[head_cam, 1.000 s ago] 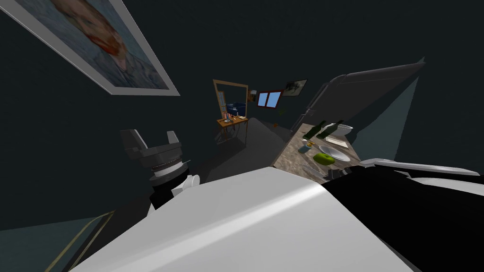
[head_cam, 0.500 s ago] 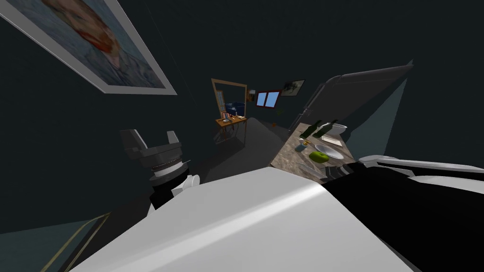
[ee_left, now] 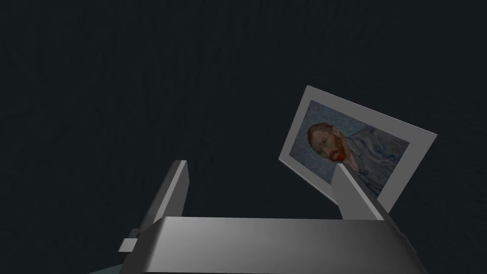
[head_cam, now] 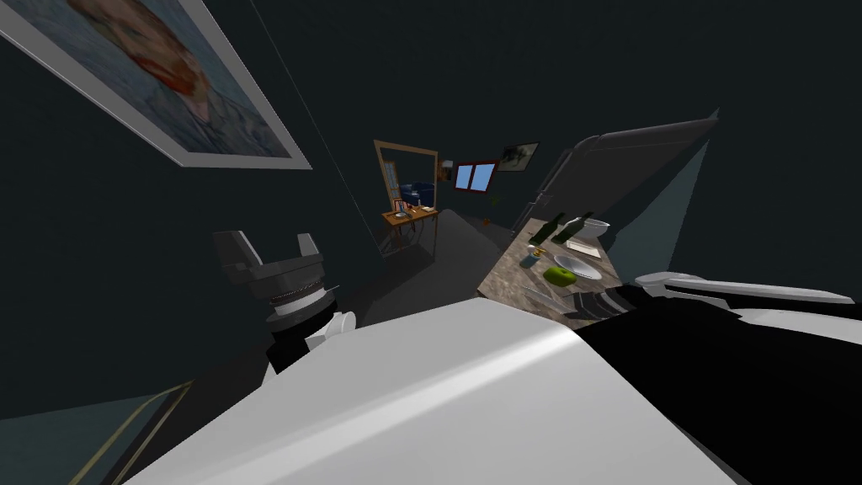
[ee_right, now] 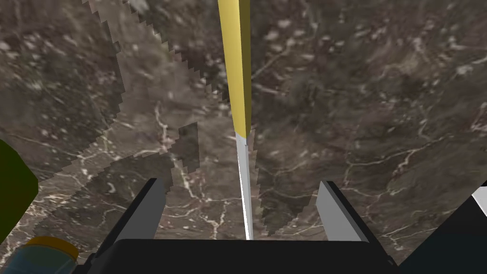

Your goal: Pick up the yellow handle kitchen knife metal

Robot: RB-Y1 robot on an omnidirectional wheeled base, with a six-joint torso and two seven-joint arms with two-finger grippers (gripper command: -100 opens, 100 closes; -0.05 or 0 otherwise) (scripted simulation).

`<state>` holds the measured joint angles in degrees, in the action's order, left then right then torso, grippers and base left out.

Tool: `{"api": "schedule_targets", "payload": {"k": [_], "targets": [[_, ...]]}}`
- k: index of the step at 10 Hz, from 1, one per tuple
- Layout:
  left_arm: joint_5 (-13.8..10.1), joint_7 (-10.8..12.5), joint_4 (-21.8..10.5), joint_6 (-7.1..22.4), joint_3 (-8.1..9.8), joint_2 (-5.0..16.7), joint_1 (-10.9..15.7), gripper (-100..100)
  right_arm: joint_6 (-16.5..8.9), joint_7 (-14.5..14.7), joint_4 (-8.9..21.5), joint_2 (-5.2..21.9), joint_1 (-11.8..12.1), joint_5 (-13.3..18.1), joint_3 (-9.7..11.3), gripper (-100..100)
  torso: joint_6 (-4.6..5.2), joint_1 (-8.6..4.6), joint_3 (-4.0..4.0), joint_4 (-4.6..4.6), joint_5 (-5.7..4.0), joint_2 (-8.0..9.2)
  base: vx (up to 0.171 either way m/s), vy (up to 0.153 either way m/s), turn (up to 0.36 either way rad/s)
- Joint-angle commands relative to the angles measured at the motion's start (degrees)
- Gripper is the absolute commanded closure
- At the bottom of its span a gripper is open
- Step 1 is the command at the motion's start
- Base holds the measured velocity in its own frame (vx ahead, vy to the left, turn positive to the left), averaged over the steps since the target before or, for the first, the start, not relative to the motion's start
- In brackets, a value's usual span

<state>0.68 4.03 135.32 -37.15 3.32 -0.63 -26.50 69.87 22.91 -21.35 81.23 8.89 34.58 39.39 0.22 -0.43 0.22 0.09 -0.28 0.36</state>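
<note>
Swung slightly since a second ago: own head camera, so counter (head_cam: 513,278) and its clutter drifted across head view; nothing on it displaced.

Right gripper (ee_right: 245,216): fingers spread wide, clasping nothing, hovering close over counter. Straddling blade of knife (ee_right: 240,114), one finger each side, neither seen touching it.

Position of knife: flat on counter, long axis running straight out from gripper, along the fingers' own direction. Blade nearest, passing midway between fingers and vanishing under gripper body; handle farther out, beyond fingertips. Closing line thus across thin blade, not handle. Judged: calls for advancing along that axis to reach handle, or else pinching blade. Nearer arm: right, by far.

Look: handle yellow, long, straight-sided, narrowing a little toward blade; blade narrow, pale, bright along one edge, metal-like.

Off to one side of gripper: green thing (ee_right: 14,190) and jar (ee_right: 43,254), blue with yellow lid, both well apart from knife.

Left gripper (head_cam: 269,253): fingers parted, nothing between them, raised well away from counter on own left.
</note>
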Motion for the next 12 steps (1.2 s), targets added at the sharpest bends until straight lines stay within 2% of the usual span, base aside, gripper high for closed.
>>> {"api": "schedule_targets", "payload": {"k": [1, 2, 4, 6, 9, 11, 12], "targets": [[0.0, 0.0, 0.0, 0.0, 0.0, 0.0, 0.0, 0, -0.74, -0.61, -2.69, 1.14, 1.69, -0.91, -0.55, -100, 0.0, 0.0, 0.0, 0.0, 0.0, 0.0, -0.018, -0.021, -0.003], [0.0, 0.0, 0.0, 0.0, 0.0, 0.0, 0.0, 0, 1.21, -0.54, -3.47, 1.95, 1.17, -1.48, -0.9, -100, 0.0, 0.06, -0.03, -0.01, 0.01, -0.05, -0.039, -0.036, -0.055], [0.0, 0.0, 0.0, 0.0, 0.0, 0.0, 0.0, 0, 2.4, -0.51, -3.94, 2.42, 0.84, -1.85, -1.13, -100, 0.0, -0.02, 0.0, 0.0, 0.0, 0.0, -0.04, -0.046, -0.027], [0.0, 0.0, 0.0, 0.0, 0.0, 0.0, 0.0, 0, 2.4, -0.51, -3.94, 2.42, 0.84, -1.85, -1.13, -100, -0.01, 0.03, -0.02, -0.01, 0.0, -0.03, -0.018, -0.016, -0.003], [0.0, 0.0, 0.0, 0.0, 0.0, 0.0, 0.0, 0, 5.56, -0.44, -5.22, 3.58, -0.08, -2.91, -1.82, -100, 0.0, 0.02, 0.0, 0.0, 0.01, 0.0, -0.041, -0.036, -0.035], [0.0, 0.0, 0.0, 0.0, 0.0, 0.0, 0.0, 0, 5.25, -0.49, -5.35, 3.55, 0.0, -2.94, -1.84, -100, 0.0, -0.03, 0.01, 0.01, -0.01, 0.01, -0.026, -0.032, -0.014], [0.0, 0.0, 0.0, 0.0, 0.0, 0.0, 0.0, 0, 5.53, -0.44, -5.2, 3.52, -0.12, -2.89, -1.82, 0, -0.01, 0.06, -0.03, -0.01, 0.0, -0.06, 0.0, 0.0, 0.0]]}}
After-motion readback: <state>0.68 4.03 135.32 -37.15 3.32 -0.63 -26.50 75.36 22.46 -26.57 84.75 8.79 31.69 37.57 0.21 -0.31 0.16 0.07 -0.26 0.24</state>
